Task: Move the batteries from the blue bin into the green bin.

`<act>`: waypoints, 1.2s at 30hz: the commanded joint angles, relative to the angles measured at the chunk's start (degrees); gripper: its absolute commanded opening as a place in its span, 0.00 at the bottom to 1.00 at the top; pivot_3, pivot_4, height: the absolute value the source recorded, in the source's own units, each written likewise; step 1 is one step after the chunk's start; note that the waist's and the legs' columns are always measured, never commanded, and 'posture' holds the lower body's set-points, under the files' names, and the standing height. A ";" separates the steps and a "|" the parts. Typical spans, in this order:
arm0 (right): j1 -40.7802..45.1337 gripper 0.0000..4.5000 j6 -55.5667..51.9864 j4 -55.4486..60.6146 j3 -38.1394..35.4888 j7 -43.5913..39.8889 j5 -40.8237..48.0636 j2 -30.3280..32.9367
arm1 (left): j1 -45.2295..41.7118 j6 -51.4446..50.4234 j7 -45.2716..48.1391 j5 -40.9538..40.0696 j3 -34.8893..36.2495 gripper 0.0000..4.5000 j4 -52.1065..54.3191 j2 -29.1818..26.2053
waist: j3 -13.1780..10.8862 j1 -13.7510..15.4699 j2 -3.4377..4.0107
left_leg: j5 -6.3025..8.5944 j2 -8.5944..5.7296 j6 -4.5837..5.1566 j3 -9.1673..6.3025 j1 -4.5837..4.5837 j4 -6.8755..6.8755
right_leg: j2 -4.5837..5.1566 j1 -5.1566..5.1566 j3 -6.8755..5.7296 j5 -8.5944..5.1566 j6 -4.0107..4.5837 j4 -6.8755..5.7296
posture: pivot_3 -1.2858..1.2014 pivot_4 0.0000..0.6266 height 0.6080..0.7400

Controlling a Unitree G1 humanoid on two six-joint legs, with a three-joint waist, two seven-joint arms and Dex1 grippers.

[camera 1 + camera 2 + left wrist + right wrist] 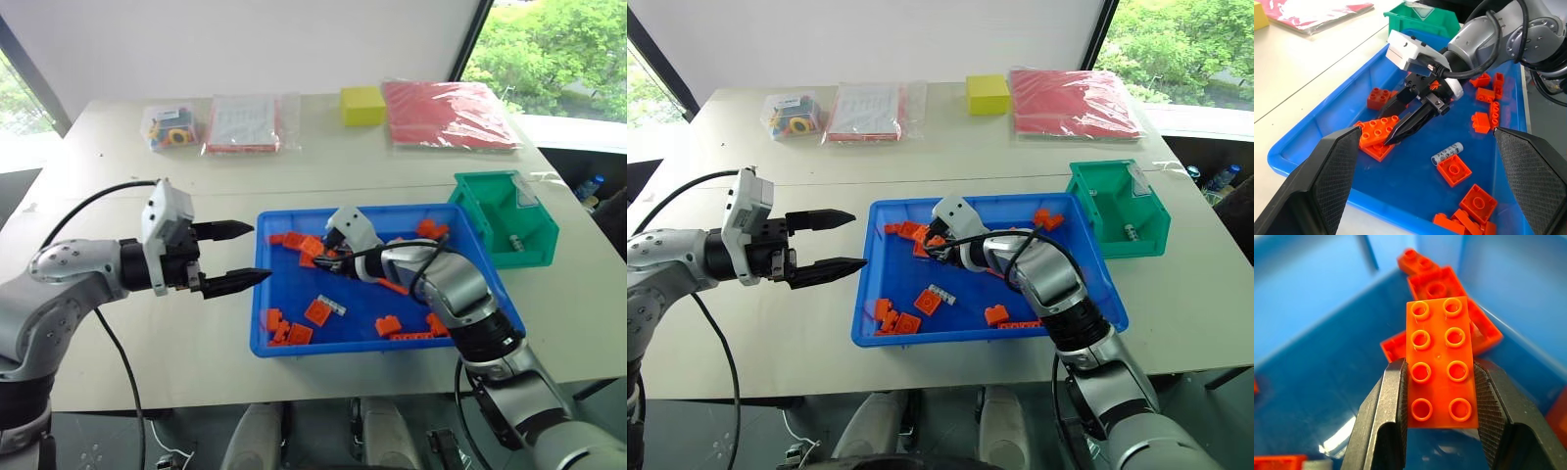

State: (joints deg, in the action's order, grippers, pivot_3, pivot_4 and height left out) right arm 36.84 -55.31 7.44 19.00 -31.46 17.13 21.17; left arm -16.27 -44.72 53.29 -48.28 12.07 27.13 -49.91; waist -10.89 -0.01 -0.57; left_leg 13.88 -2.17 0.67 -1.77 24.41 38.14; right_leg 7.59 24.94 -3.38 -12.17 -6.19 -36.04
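The blue bin (364, 347) sits in front of me with several orange bricks scattered in it. One silver battery (333, 305) lies near the bin's middle beside a flat orange brick; it is also in the left wrist view (1447, 152). My right gripper (1437, 363) is low in the bin's far left part, shut on a two-by-four orange brick (1440, 362). My left gripper (260, 253) hovers open at the bin's left rim, pointing in, with nothing between its fingers. The green bin (482, 201) stands at the blue bin's far right corner with a battery (512, 242) inside.
At the back of the white table lie a yellow block (361, 105), a red plastic packet (446, 113), a bagged booklet (245, 122) and a bag of coloured parts (168, 127). The table's right edge runs just past the green bin.
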 commanded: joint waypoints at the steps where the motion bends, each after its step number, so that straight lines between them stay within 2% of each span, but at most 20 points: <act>1: 1.31 0.29 2.07 3.51 -0.61 -2.55 1.25 -1.04 | -1.12 -0.06 0.07 -0.99 0.68 1.00 0.35 -0.37 | 0.00 -0.07 0.00 | 0.00 0.00 0.00 0.00 0.00 0.00 | 0.00 0.00 0.00 0.00 0.00 0.00 | 0.52 0.24 0.64; 13: 2.06 0.29 5.76 -3.49 8.49 -9.17 -2.17 -3.93 | -2.03 -0.39 -0.12 -1.26 0.38 1.00 0.48 -0.11 | 0.00 -0.85 0.00 | -0.02 0.00 -0.04 -0.02 -0.01 0.00 | -0.01 0.02 0.01 0.00 -0.01 -0.05 | 0.52 0.24 0.64; 15: 2.05 0.50 5.53 -3.94 9.02 -9.60 -2.56 -4.13 | -1.96 -0.39 -0.22 -1.33 0.45 1.00 0.56 -0.07 | 0.00 -0.82 0.00 | -0.03 0.00 -0.04 -0.02 -0.01 0.00 | -0.01 0.02 0.01 0.00 -0.01 -0.05 | 0.52 0.24 0.64; 17: 2.28 0.67 6.10 -3.74 9.40 -9.84 -3.66 -3.79 | -1.85 -0.51 -0.36 -1.44 0.54 1.00 0.76 0.02 | 0.00 -0.80 0.00 | -0.04 0.00 -0.06 -0.02 -0.02 0.00 | -0.01 0.02 0.01 0.00 -0.01 -0.06 | 0.52 0.24 0.64; 19: 3.14 0.91 5.81 -2.10 8.30 -10.32 -4.00 -2.44 | -1.78 -0.61 -0.57 -1.56 0.55 1.00 1.01 0.22 | 0.00 -0.77 0.00 | -0.05 0.00 -0.09 -0.03 -0.02 0.00 | -0.01 0.02 0.01 0.00 -0.01 -0.06 | 0.52 0.24 0.64; 22: 5.19 0.91 1.79 2.95 3.87 -11.47 -1.42 0.32 | -1.68 -0.57 -0.60 -1.65 0.49 1.00 1.05 0.39 | 0.00 -0.64 -0.01 | -0.07 -0.02 -0.11 -0.03 -0.01 0.01 | 0.00 0.02 0.02 0.00 -0.01 -0.05 | 0.52 0.24 0.64; 27: 5.57 0.91 -9.17 14.52 -7.05 -15.52 6.47 11.41 | -1.38 -0.11 0.31 -1.39 0.25 1.00 0.76 0.26 | -0.01 -0.43 -0.02 | -0.07 -0.01 -0.11 -0.05 0.01 0.00 | 0.01 0.04 0.02 0.00 -0.02 -0.05 | 0.52 0.24 0.64; 31: -0.29 0.91 -9.13 18.42 -7.95 -17.86 6.64 21.77 | -2.09 0.31 0.68 -0.83 -0.38 1.00 -0.06 0.64 | 0.00 -0.40 -0.08 | -0.05 -0.01 -0.11 -0.06 0.01 -0.03 | 0.03 -0.03 -0.01 -0.05 -0.04 0.01 | 0.52 0.24 0.64; 36: -8.44 0.91 -9.65 23.25 -7.72 -17.38 8.33 24.80 | -3.56 0.77 1.23 -0.24 -1.80 1.00 -1.23 1.21 | -0.02 -0.75 -0.10 | -0.06 0.01 -0.11 0.03 0.00 -0.03 | 0.07 -0.01 0.03 -0.14 0.12 0.02 | 0.52 0.24 0.64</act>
State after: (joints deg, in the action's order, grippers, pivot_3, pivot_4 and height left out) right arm 28.08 -65.35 27.14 11.87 -48.82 24.00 45.95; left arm -18.79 -45.33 54.07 -48.70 9.86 25.68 -48.58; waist -10.92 -0.76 -0.67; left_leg 13.83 -2.15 0.56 -1.73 24.41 38.12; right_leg 7.66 24.94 -3.34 -12.30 -6.07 -36.03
